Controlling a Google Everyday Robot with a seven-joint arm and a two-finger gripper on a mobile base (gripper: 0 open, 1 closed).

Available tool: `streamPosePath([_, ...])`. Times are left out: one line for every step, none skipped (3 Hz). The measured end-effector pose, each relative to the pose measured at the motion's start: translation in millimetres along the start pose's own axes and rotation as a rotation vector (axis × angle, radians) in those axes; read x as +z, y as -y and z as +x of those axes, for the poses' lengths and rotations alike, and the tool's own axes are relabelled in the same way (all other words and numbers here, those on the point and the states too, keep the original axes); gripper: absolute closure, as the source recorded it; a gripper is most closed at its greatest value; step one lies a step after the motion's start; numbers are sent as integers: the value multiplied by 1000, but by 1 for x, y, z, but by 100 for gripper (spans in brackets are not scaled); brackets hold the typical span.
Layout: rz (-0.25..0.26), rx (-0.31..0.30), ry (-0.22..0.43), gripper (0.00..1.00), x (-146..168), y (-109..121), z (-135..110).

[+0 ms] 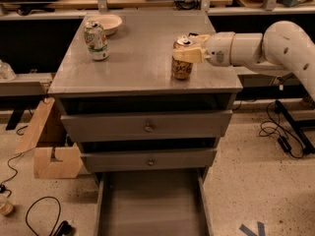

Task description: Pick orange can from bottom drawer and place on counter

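Observation:
The orange can (181,68) stands upright on the counter (142,58), near its front right part. My gripper (188,53) reaches in from the right and is opening to release the orange can around its upper half. The white arm (275,45) extends off to the right. The bottom drawer (150,205) is pulled open below, and its grey floor shows nothing in it.
A green-and-white can (96,40) stands at the counter's back left, with a pale bowl (107,22) behind it. Two upper drawers with round knobs (147,128) are nearly shut. A cardboard piece (49,149) leans left of the cabinet. Cables lie on the floor.

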State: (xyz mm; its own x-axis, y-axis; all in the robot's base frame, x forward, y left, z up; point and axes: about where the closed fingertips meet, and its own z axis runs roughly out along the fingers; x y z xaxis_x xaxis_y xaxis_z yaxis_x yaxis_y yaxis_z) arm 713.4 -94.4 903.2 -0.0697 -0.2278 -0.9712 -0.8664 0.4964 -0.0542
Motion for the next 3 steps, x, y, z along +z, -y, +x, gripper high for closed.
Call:
streamPosePath([-7, 0, 0, 28, 4, -2, 0])
streamPosePath([-11, 0, 1, 5, 6, -3, 0])
streamPosePath([-13, 0, 1, 0, 7, -4, -1])
